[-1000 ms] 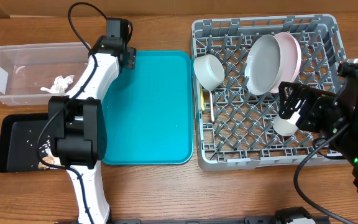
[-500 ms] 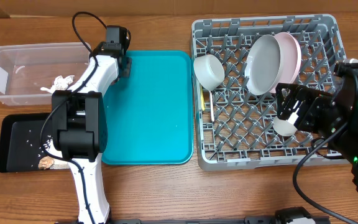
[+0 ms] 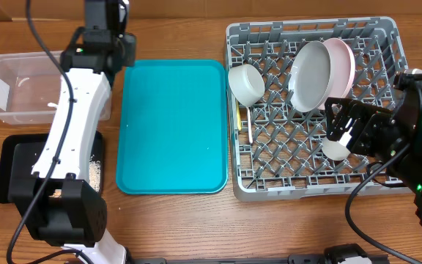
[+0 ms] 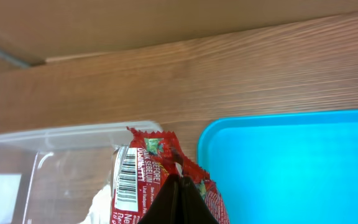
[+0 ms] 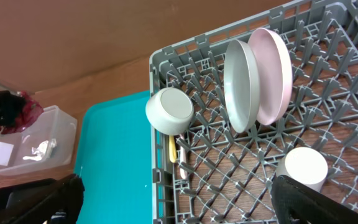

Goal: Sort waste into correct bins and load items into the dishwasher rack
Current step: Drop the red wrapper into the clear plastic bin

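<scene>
Left gripper (image 4: 179,200) fingers are pinched tight on the crumpled red foil wrapper (image 4: 143,177), which hangs over the clear tub's (image 4: 36,155) end nearest the teal tray (image 4: 291,162). That arm stretches long toward 12 o'clock, with bare wood beyond the tub's far edge. The right gripper (image 5: 176,185) is spread wide and holds nothing above the rack (image 3: 269,183), with the white cup (image 5: 303,167) at 4 o'clock in its wrist view.

A barcode (image 4: 126,180) is printed on the red wrapper (image 4: 157,163). Tiny print is seen beside it but cannot be read. Bigger white letters "Ne" are cut off below. Nothing can be read on the clear tub's (image 3: 42,56) white sticker (image 3: 1,91).
</scene>
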You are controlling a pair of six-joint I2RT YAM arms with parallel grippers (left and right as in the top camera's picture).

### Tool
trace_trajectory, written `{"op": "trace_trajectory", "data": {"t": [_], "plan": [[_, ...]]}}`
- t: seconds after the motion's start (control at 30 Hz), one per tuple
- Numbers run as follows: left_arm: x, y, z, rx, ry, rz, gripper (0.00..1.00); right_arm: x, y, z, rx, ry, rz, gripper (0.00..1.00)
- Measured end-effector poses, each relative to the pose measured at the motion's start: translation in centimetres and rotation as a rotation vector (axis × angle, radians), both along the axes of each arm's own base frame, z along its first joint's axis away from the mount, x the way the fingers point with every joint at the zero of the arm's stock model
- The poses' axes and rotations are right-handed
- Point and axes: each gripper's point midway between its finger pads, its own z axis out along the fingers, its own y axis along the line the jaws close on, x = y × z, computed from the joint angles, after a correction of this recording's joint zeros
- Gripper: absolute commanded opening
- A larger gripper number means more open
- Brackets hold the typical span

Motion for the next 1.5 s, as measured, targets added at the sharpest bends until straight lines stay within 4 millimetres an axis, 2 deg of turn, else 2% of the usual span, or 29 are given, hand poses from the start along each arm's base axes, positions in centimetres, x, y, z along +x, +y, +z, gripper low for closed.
{"op": "trace_trajectory", "data": {"t": [0.07, 0.1, 0.13, 0.17, 0.2, 0.27, 0.33, 0.43, 0.5, 0.57, 0.67, 0.7, 0.73, 0.8, 0.87, 0.93, 0.97, 1.07, 1.23, 1.4, 1.5], "plan": [[-0.2, 2.3, -1.3, -0.008, 0.034, 0.058, 0.05, 0.0, 0.1, 0.0, 0.003, -0.001, 0.003, 1.00], [-0.2, 4.4, -2.8, -0.018, 0.063, 0.111, 0.09, 0.0, 0.1, 0.0, 0.005, 0.000, 0.006, 1.00], [-0.2, 5.5, -3.8, -0.024, 0.082, 0.141, 0.16, -0.1, 0.2, 0.0, 0.008, 0.003, 0.012, 1.00], [-0.2, 7.2, -5.6, -0.035, 0.116, 0.187, 0.47, -0.2, 0.4, -0.1, 0.013, 0.009, 0.020, 1.00], [-0.4, 8.5, -7.1, -0.048, 0.144, 0.223, 1.00, -0.4, 0.5, -0.3, 0.015, 0.021, 0.025, 1.00], [-0.5, 9.4, -8.9, -0.067, 0.177, 0.241, 1.00, -0.6, 0.5, -0.6, 0.016, 0.034, 0.026, 1.00], [-0.6, 8.7, -9.4, -0.103, 0.192, 0.230, 1.00, -0.6, 0.5, -0.6, 0.018, 0.034, 0.029, 1.00], [-1.0, 7.3, -9.1, -0.165, 0.218, 0.206, 1.00, -0.6, 0.6, -0.6, 0.020, 0.034, 0.032, 1.00], [-1.6, 5.9, -7.8, -0.213, 0.229, 0.175, 1.00, -0.7, 0.8, -0.6, 0.027, 0.036, 0.043, 1.00], [-2.4, 4.3, -4.5, -0.249, 0.207, 0.134, 1.00, -0.7, 1.1, -0.5, 0.030, 0.033, 0.063, 1.00], [-4.8, 1.8, 3.5, -0.292, 0.100, 0.054, 1.00, -0.5, 1.8, 0.1, 0.022, -0.001, 0.123, 1.00], [-6.3, 0.8, 6.9, -0.308, 0.044, 0.019, 1.00, -0.3, 2.3, 0.8, 0.018, -0.038, 0.161, 1.00], [-9.2, -0.5, 10.8, -0.331, -0.014, -0.028, 1.00, -0.2, 2.7, 1.1, 0.016, -0.058, 0.186, 1.00], [-14.3, -2.4, 15.4, -0.355, -0.083, -0.094, 1.00, 0.1, 3.0, 1.9, 0.013, -0.101, 0.210, 1.00], [-18.7, -3.8, 17.4, -0.368, -0.100, -0.140, 1.00, 0.1, 3.2, 2.3, 0.011, -0.120, 0.228, 1.00], [-22.2, -4.9, 19.2, -0.379, -0.140, -0.188, 1.00, 0.1, 3.3, 2.4, 0.012, -0.123, 0.237, 1.00], [-23.3, -5.0, 19.6, -0.382, -0.152, -0.195, 1.00, 0.0, 3.4, 2.4, 0.012, -0.123, 0.242, 1.00], [-24.0, -5.1, 19.5, -0.387, -0.143, -0.199, 1.00, -0.1, 3.6, 2.4, 0.019, -0.123, 0.256, 1.00], [-23.7, -5.1, 19.2, -0.389, -0.130, -0.197, 1.00, -0.1, 3.8, 2.4, 0.023, -0.123, 0.265, 1.00], [-23.0, -5.1, 18.6, -0.391, -0.109, -0.193, 1.00, -1.2, 4.1, 0.8, 0.037, -0.037, 0.285, 1.00], [-22.4, -5.1, 18.1, -0.392, -0.086, -0.188, 1.00, -0.7, 4.1, 1.4, 0.009, -0.082, 0.299, 1.00]]}}
